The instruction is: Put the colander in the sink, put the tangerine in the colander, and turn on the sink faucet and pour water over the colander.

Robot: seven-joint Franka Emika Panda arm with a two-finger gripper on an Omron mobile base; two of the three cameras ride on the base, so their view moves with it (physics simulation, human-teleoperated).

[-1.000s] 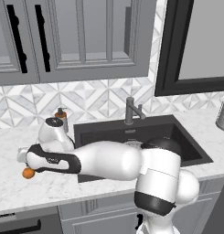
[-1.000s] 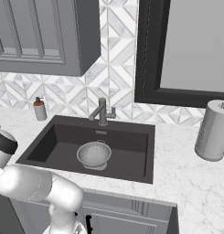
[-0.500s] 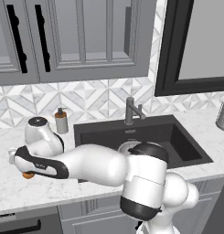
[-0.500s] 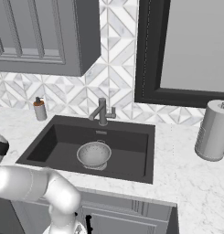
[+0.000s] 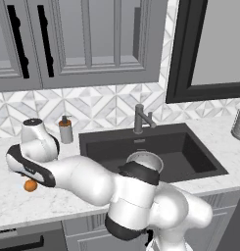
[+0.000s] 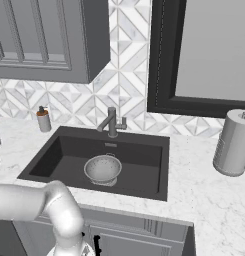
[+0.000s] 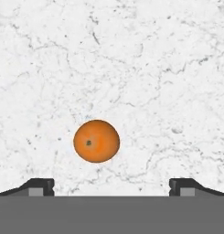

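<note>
The tangerine (image 7: pixel 96 140) lies on the white marble worktop, small and bright orange, a little left of centre between my two fingertips (image 7: pixel 40 186). My gripper (image 7: pixel 111 187) is open just above it and holds nothing. From the left base the tangerine (image 5: pixel 30 185) sits at the far left under the hand. The silvery colander (image 6: pixel 103 168) stands in the dark sink (image 6: pixel 149 170), below the sink faucet (image 6: pixel 112 122). My arm partly hides the colander (image 5: pixel 146 159) in the left base view.
A grey-and-brown soap dispenser (image 5: pixel 66 131) stands at the backsplash left of the sink. A grey paper towel roll (image 6: pixel 233 142) stands on the worktop to the right. Wall cabinets hang above the counter.
The arm has reached further left over the worktop, with the hand coming over the tangerine. The jaws stayed open. Colander and tangerine have not moved.
</note>
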